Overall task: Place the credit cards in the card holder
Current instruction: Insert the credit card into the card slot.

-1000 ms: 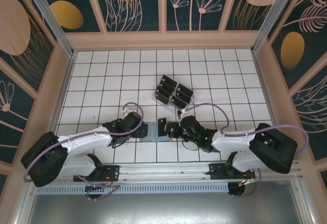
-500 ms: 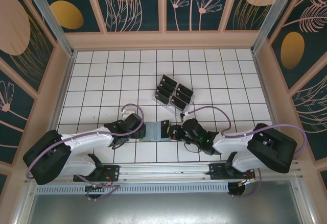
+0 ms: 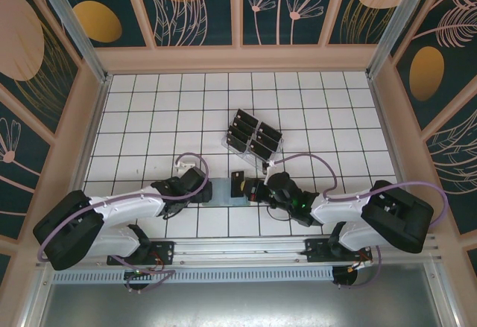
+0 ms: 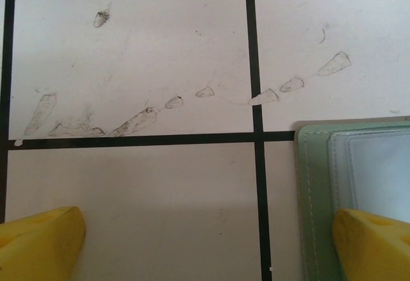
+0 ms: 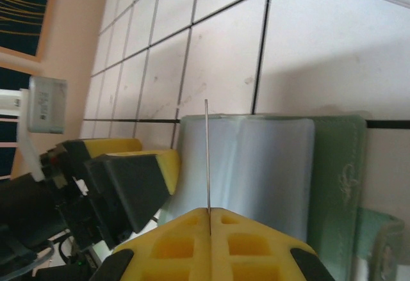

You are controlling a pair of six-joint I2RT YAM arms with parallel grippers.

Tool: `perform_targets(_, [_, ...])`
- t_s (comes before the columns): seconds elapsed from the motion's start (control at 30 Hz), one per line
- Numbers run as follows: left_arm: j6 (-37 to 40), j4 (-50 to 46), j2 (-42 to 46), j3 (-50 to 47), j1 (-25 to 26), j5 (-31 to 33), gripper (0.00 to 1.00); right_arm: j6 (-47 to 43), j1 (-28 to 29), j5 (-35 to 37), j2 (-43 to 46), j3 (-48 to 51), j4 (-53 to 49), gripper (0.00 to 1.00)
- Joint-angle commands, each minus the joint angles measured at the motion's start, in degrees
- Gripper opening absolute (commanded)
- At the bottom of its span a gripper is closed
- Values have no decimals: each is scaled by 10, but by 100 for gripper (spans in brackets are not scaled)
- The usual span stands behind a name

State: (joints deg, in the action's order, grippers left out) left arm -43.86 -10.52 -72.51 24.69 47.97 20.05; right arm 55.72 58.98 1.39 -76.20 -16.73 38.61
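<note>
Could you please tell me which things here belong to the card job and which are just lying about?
Part of the job: the green wallet, lying open; the dark card held nearly flat over it; the other dark cards in the rack.
Just lying about: the clear rack itself; the scuff marks on the tiled table.

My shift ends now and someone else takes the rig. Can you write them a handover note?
Left gripper: jaws wide open, low over one edge of the open wallet, holding nothing.
Right gripper: shut on one card, held nearly flat over the wallet.
Other cards sit in the clear rack further back.
Done: one card picked up.
Left: slide it into the wallet, then fetch the rest.
</note>
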Motion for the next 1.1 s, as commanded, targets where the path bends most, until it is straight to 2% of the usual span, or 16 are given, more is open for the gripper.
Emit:
perform_targets(0.0, [-16, -19, 7, -15, 3, 4, 98, 5, 3, 5, -11, 7, 66, 0])
perform_targets(0.27, [-19, -15, 7, -19, 2, -1, 98, 24, 12, 15, -59, 25, 158, 0])
perform_targets(1.07, [-29, -17, 24, -33, 2, -2, 99, 59, 25, 7, -204, 34, 317, 0])
